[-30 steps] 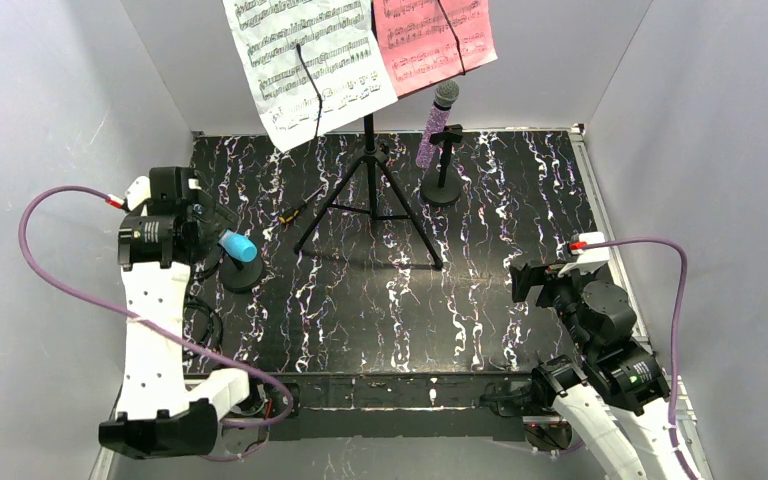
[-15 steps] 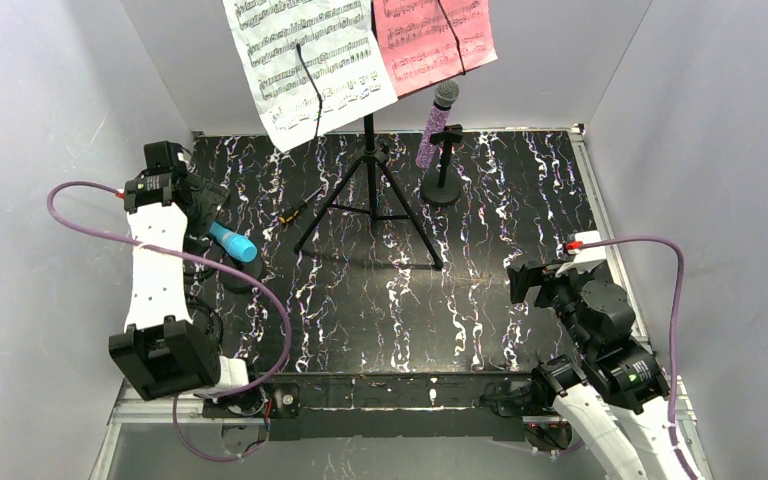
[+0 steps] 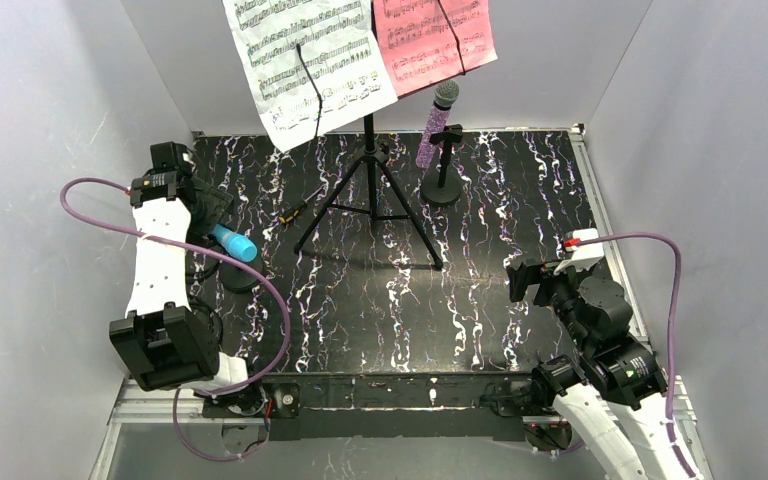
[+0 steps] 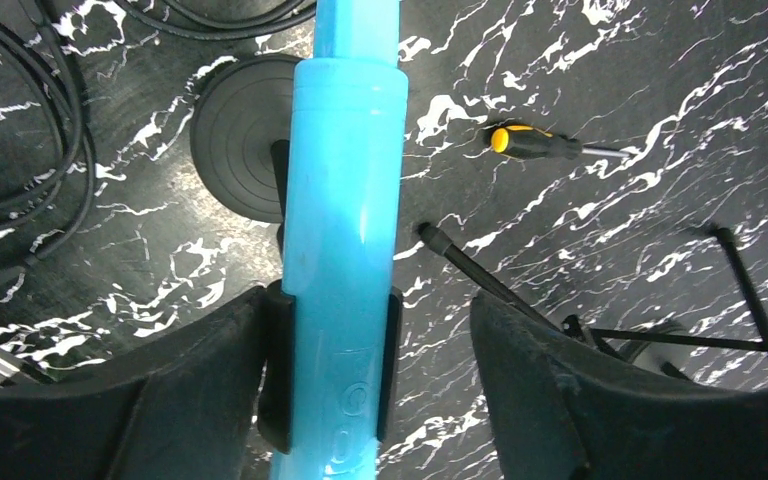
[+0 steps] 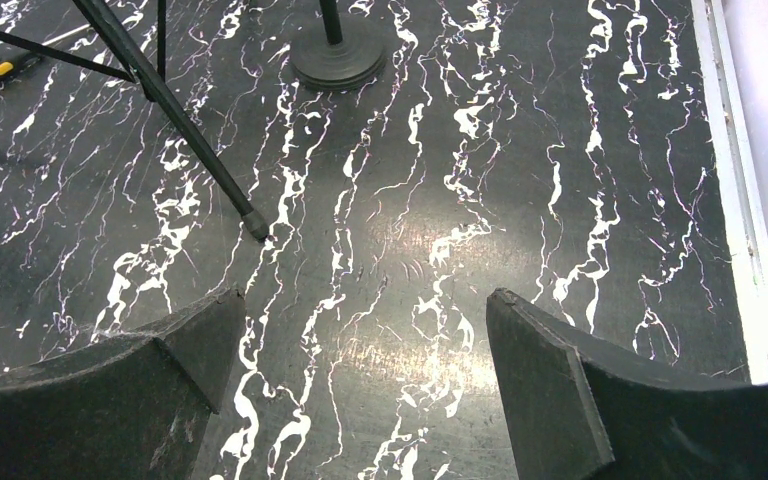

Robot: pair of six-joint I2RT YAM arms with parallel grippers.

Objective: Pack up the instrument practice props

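The blue microphone (image 3: 235, 243) (image 4: 345, 200) sits in the black clip of a round-based mic holder (image 4: 235, 150) at the left of the table. My left gripper (image 3: 205, 215) (image 4: 365, 305) is open around it. Its left finger is against the clip and its right finger stands apart. The purple glitter microphone (image 3: 438, 122) stands in the second holder (image 3: 442, 190) (image 5: 338, 62) at the back. White (image 3: 305, 60) and pink (image 3: 432, 38) music sheets hang on the stand. My right gripper (image 3: 520, 280) (image 5: 365, 310) is open and empty over the mat at the right.
The tall black tripod (image 3: 368, 200) stands at the back middle, with one leg in the right wrist view (image 5: 190, 140). A yellow-handled screwdriver (image 3: 295, 208) (image 4: 535, 143) lies by its left leg. Coiled black cable (image 4: 30, 130) lies at the left edge. Grey walls enclose the table.
My left arm has swung and stretched out, and its gripper has shifted back along the blue microphone, which has not moved. The right arm has barely moved.
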